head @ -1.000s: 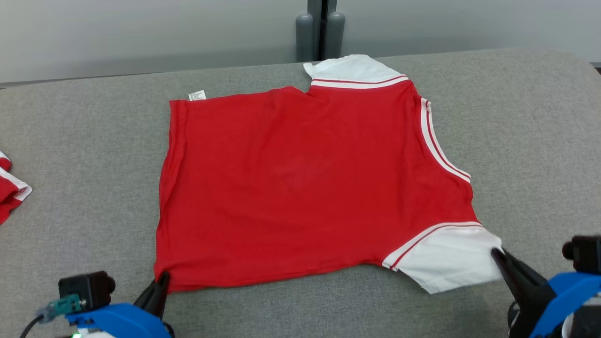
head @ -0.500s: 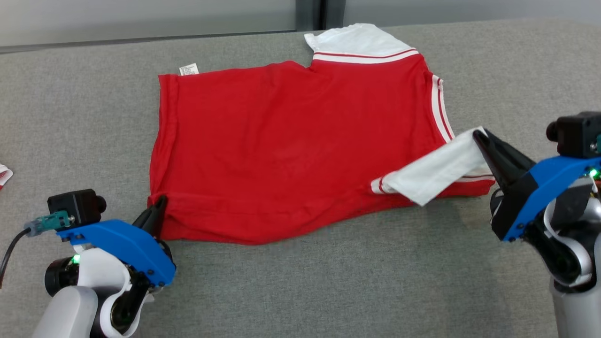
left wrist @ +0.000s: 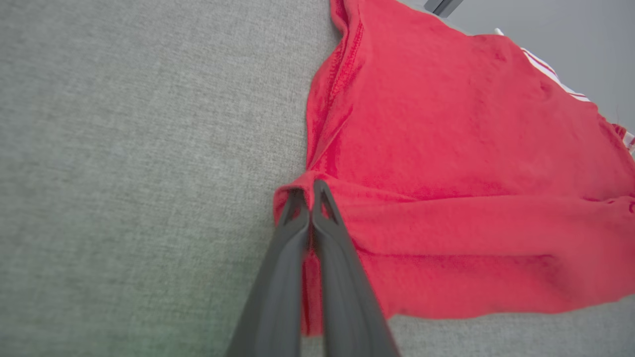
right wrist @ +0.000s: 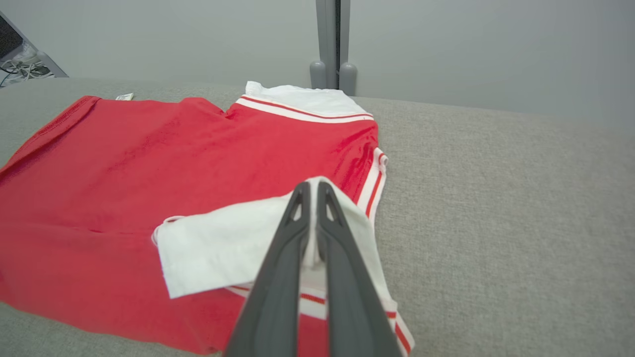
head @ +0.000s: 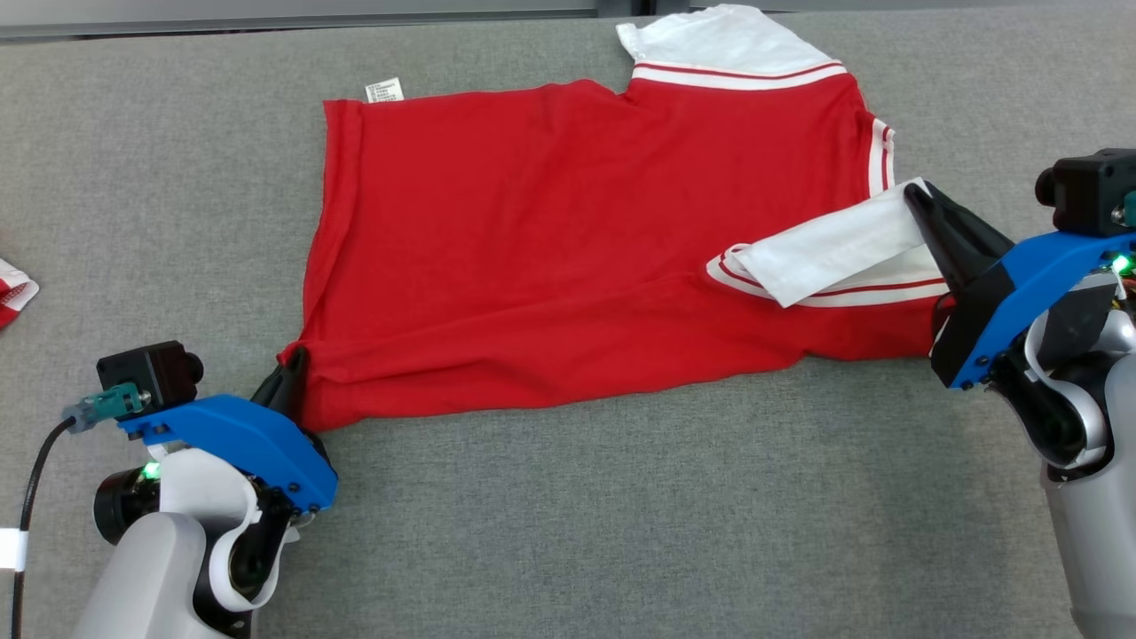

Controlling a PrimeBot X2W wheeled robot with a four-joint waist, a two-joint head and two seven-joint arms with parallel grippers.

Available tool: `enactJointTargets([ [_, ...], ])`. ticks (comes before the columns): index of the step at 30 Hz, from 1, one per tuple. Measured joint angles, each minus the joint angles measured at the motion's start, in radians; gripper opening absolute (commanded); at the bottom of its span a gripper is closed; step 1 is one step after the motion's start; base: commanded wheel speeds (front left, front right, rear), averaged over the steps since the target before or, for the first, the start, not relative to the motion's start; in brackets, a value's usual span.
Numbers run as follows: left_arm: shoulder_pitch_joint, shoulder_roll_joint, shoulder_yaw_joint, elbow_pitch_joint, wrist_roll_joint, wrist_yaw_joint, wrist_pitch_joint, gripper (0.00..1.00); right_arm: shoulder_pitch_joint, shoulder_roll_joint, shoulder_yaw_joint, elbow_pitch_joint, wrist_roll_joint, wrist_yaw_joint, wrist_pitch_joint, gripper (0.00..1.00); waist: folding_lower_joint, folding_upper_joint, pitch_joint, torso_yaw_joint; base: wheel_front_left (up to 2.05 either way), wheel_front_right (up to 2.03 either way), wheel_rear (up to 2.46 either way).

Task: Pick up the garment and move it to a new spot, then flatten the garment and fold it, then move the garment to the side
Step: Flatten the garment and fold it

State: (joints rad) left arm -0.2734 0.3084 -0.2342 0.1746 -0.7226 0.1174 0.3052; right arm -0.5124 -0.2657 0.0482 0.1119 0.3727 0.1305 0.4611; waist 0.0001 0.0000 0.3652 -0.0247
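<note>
Left gripper, at the lower left of the head view, had its 2 fingers pressed together, clamping the near hem corner of the red cloth short-sleeved shirt with white sleeves. Right gripper, at the right edge, pinched 1 white sleeve, folded back over the red body. That shirt lay mid-frame on the grey woven fabric surface. Its other sleeve and small white label lay near the top edge.

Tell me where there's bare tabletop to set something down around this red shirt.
Bare grey table runs along the near side, between the left gripper and the right gripper. Another patch lies left of the red shirt, up to a red-and-white cloth. Crowded: both gripped ends.
</note>
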Motion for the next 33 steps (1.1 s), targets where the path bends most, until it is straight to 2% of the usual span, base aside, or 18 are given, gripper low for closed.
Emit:
enactJointTargets([
  [2,0.000,-0.005,-0.001,0.007,-0.002,-0.005,-0.010,0.00,-0.002,-0.005,-0.002,0.018,0.000,0.000,-0.014,0.00,0.0000,0.0000,0.001,0.006,0.00,0.00,0.00],
  [3,-0.001,-0.009,-0.001,0.009,-0.004,-0.011,-0.019,0.50,-0.005,-0.007,-0.004,0.028,0.000,0.000,-0.018,0.20,0.0000,0.0000,0.002,0.008,0.00,0.00,0.00],
  [4,-0.003,-0.013,0.000,0.012,-0.007,-0.014,-0.028,1.00,-0.007,-0.008,-0.006,0.035,0.000,0.000,-0.024,1.00,0.0000,0.0000,0.003,0.011,0.00,0.00,0.00],
  [13,-0.025,-0.032,0.013,0.010,0.001,-0.051,-0.148,1.00,-0.047,0.009,-0.032,0.066,-0.011,0.000,-0.190,1.00,-0.0001,0.0000,-0.022,0.019,0.00,0.00,0.00],
  [18,0.038,-0.021,-0.011,-0.011,0.037,-0.047,-0.171,1.00,0.015,0.044,-0.104,0.071,-0.027,0.000,-0.171,1.00,-0.0002,0.0000,-0.051,0.022,0.00,0.00,0.00],
  [23,0.092,-0.028,-0.060,0.004,0.065,-0.026,-0.152,1.00,0.123,0.097,-0.185,0.053,-0.081,0.000,-0.123,1.00,-0.0003,0.0000,-0.060,0.026,0.00,0.00,0.00],
  [26,0.089,-0.040,-0.074,0.036,0.087,0.002,-0.148,1.00,0.151,0.126,-0.214,0.058,-0.091,0.000,-0.120,1.00,-0.0003,0.0000,-0.056,0.030,0.00,0.00,0.00],
  [31,0.046,-0.055,-0.091,0.099,0.120,0.039,-0.152,1.00,0.156,0.166,-0.268,0.115,-0.146,0.000,-0.140,1.00,-0.0003,0.0000,-0.040,0.030,0.00,0.00,0.00],
  [33,0.034,-0.060,-0.095,0.116,0.125,0.041,-0.153,1.00,0.144,0.174,-0.272,0.148,-0.163,0.000,-0.150,1.00,-0.0003,0.0000,-0.035,0.030,0.00,0.00,0.00],
])
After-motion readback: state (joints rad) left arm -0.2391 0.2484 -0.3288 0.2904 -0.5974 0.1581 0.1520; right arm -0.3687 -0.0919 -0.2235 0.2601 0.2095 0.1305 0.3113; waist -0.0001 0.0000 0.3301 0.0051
